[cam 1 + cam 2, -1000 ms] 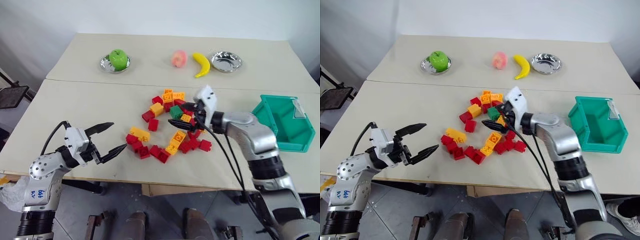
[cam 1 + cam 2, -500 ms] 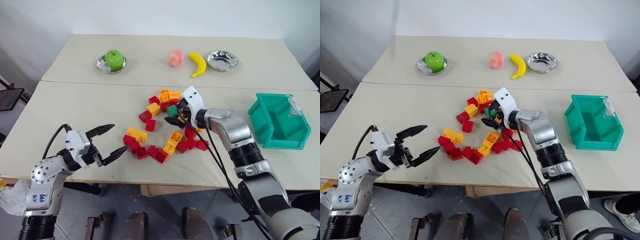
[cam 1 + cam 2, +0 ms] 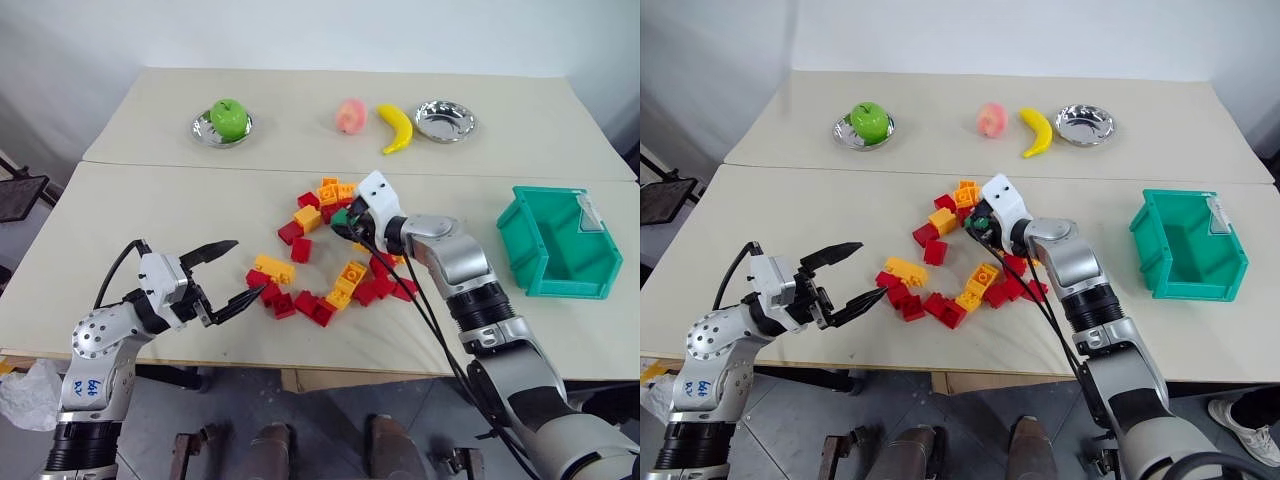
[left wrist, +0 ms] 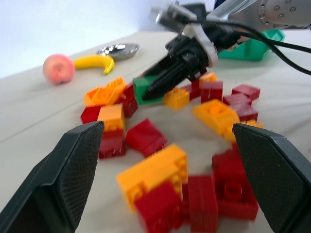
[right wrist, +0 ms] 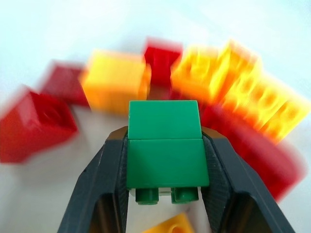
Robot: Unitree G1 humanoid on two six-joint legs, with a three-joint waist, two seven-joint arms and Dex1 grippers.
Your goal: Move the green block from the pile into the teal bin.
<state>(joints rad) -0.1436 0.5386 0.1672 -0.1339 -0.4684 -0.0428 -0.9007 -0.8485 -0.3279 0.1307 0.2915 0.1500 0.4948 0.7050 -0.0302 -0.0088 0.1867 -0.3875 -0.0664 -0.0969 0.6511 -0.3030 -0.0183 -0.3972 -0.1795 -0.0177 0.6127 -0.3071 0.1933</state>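
From the head view, the right end effector sits at the pile's twelve o'clock edge, clamped on the green block, with the teal bin at three o'clock. The left wrist view shows the left end effector spread apart over red and orange bricks. In the right wrist view both fingers press the block's flat sides; it looks light, rigid and slick, so those smooth faces seem the best hold.

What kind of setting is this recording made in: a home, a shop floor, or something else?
Most likely a lab or test room set up for robot trials. Two plain tables are pushed together against a bare white wall, with staged props: a pile of toy bricks, fruit beside silver dishes, and a teal bin.
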